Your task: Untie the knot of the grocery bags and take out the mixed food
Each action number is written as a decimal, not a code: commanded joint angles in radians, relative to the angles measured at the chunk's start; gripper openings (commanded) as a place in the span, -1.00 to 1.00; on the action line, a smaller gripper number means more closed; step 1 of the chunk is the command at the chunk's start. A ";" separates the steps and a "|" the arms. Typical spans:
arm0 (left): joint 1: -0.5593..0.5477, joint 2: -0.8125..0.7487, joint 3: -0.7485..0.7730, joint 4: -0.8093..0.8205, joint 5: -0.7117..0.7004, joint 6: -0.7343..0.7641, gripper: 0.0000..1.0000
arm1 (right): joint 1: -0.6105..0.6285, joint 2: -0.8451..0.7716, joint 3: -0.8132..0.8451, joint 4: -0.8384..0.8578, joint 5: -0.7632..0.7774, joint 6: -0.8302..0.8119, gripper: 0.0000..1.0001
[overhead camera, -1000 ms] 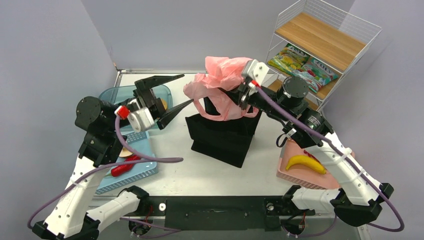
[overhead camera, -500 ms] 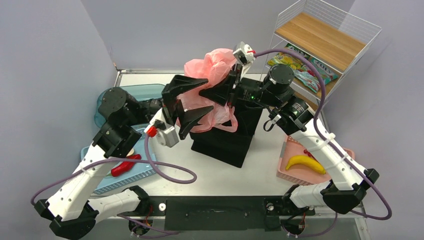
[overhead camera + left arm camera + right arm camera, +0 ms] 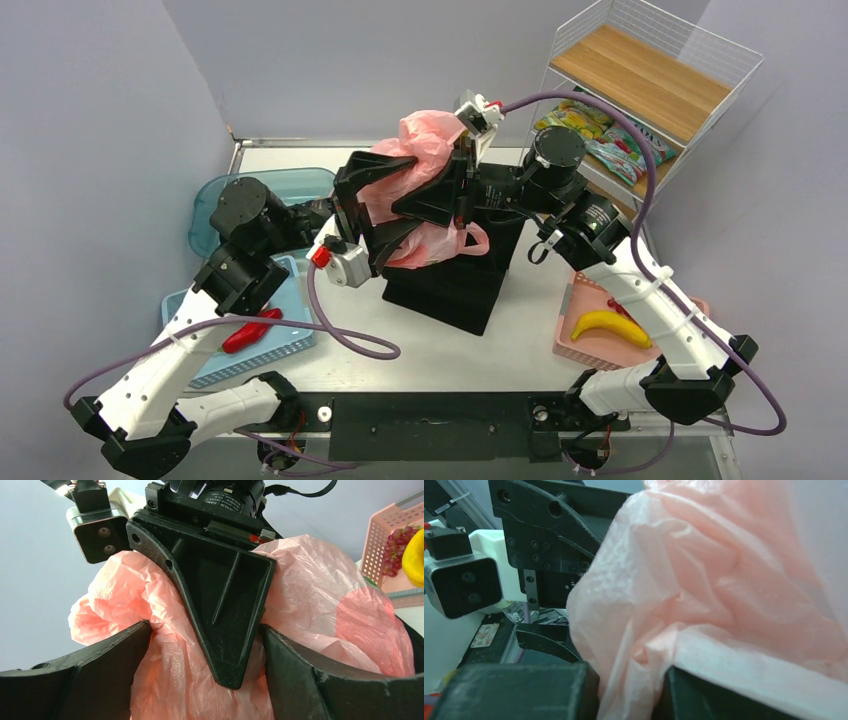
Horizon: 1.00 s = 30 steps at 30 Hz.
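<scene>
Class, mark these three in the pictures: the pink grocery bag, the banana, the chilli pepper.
pink grocery bag (image 3: 425, 138), top external view, crumpled upper part.
banana (image 3: 610, 324), top external view, middle of its curve.
chilli pepper (image 3: 248, 335), top external view, middle of its red body.

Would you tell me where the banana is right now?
In the top view, the banana lies in the pink tray on the right, beside the right arm.

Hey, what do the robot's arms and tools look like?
The left arm and right arm have white links and black round joints. The left tool and right tool have black wedge-shaped fingers, a white camera box and a red tab behind them. A purple cable trails from each wrist.
</scene>
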 commanded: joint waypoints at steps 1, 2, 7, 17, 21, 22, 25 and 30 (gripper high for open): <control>0.018 0.027 -0.051 -0.024 -0.134 0.088 0.54 | 0.051 -0.004 0.062 0.065 -0.151 0.082 -1.00; 0.019 0.022 -0.063 -0.026 -0.141 0.093 0.53 | 0.050 0.001 0.072 0.067 -0.154 0.092 -1.00; 0.019 0.004 -0.088 -0.021 -0.184 0.093 0.35 | 0.041 0.000 0.077 0.068 -0.159 0.098 -1.00; -0.026 0.016 -0.048 -0.167 -0.217 0.171 -0.19 | 0.035 0.041 0.144 0.069 -0.227 0.163 -1.00; -0.028 0.018 -0.070 -0.115 -0.257 0.139 -0.51 | 0.019 0.064 0.169 0.063 -0.300 0.216 -0.97; -0.028 0.018 -0.072 -0.110 -0.275 0.126 -0.61 | 0.014 0.066 0.172 0.063 -0.308 0.224 -0.92; -0.028 0.013 -0.074 -0.090 -0.315 0.064 -0.82 | -0.022 0.054 0.173 0.061 -0.333 0.247 -0.65; -0.021 -0.040 -0.101 -0.065 -0.336 0.002 -1.00 | -0.177 -0.004 0.141 -0.062 -0.264 0.090 -0.01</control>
